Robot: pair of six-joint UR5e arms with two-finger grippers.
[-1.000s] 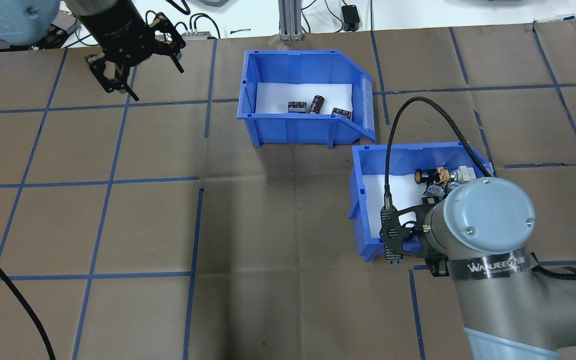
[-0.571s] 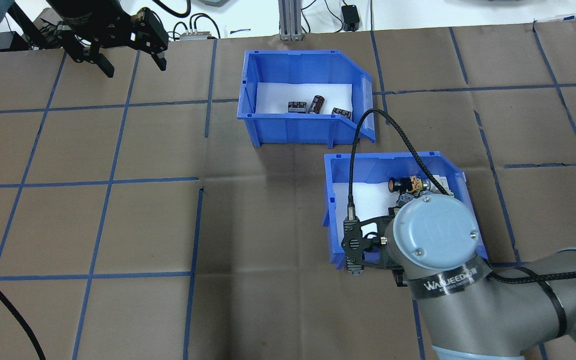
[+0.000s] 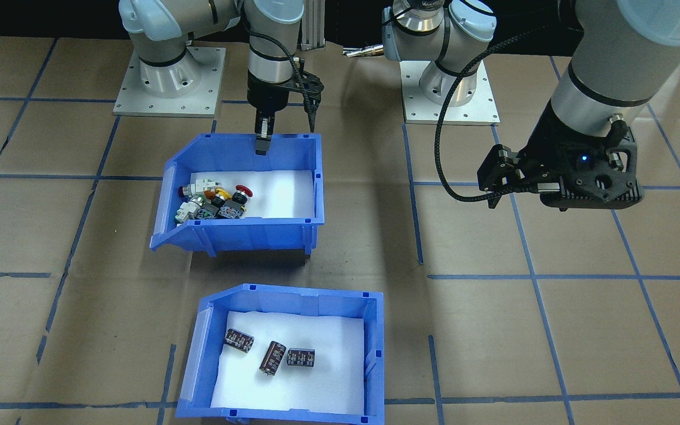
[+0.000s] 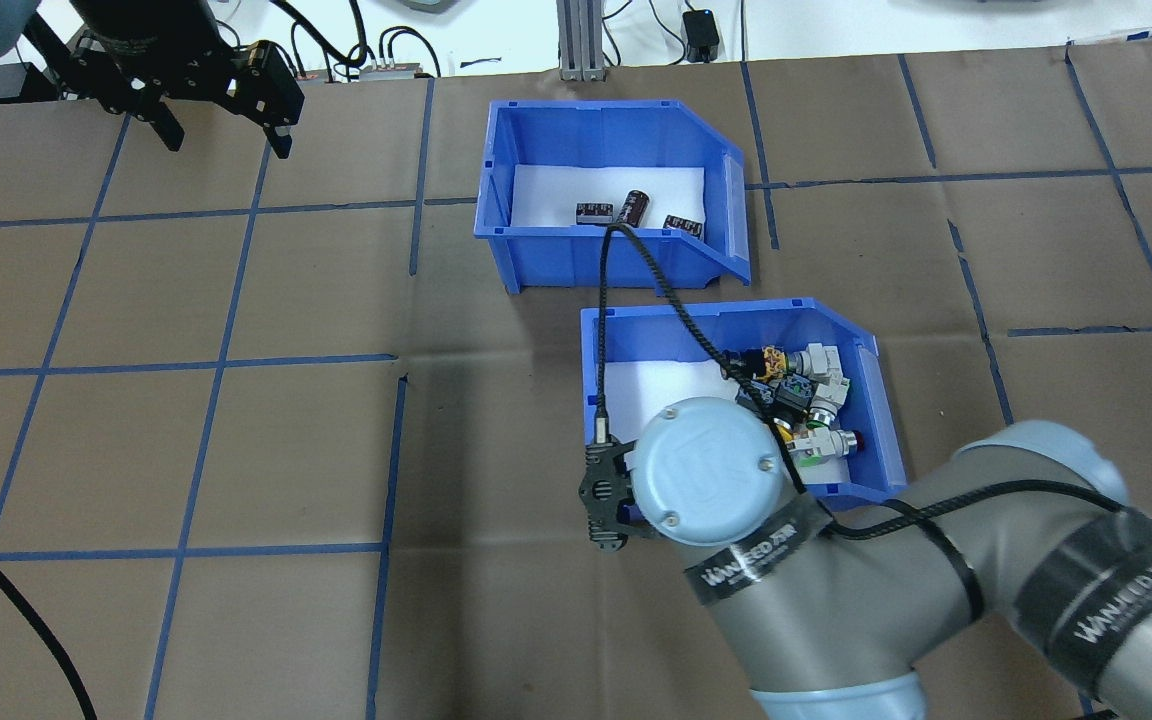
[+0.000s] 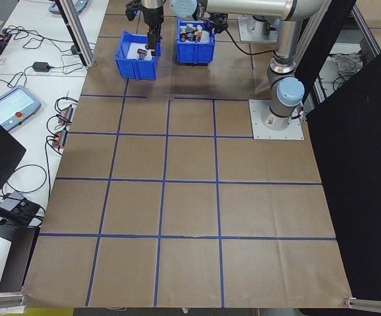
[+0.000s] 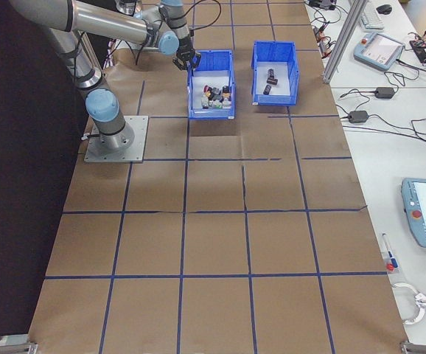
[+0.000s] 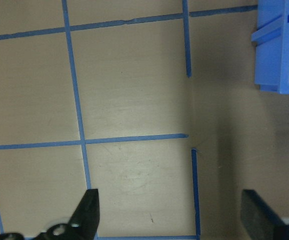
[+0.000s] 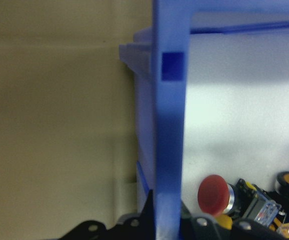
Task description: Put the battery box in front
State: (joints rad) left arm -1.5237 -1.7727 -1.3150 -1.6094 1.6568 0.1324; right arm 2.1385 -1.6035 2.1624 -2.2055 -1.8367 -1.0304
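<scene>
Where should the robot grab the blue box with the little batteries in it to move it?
Probably the battery box by the top edge of one straight wall, coming down from above, one finger inside and one outside. Its top is open, the walls are thin and upright, and two batteries lie mid-floor, the third against an end wall. The open left gripper is free; the right gripper straddles the switch bin's wall.

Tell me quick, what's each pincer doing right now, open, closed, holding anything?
Left pincer: open, holding nothing, above the table.
Right pincer: closed on the near wall of the blue plastic bin of colourful push-button switches.
</scene>
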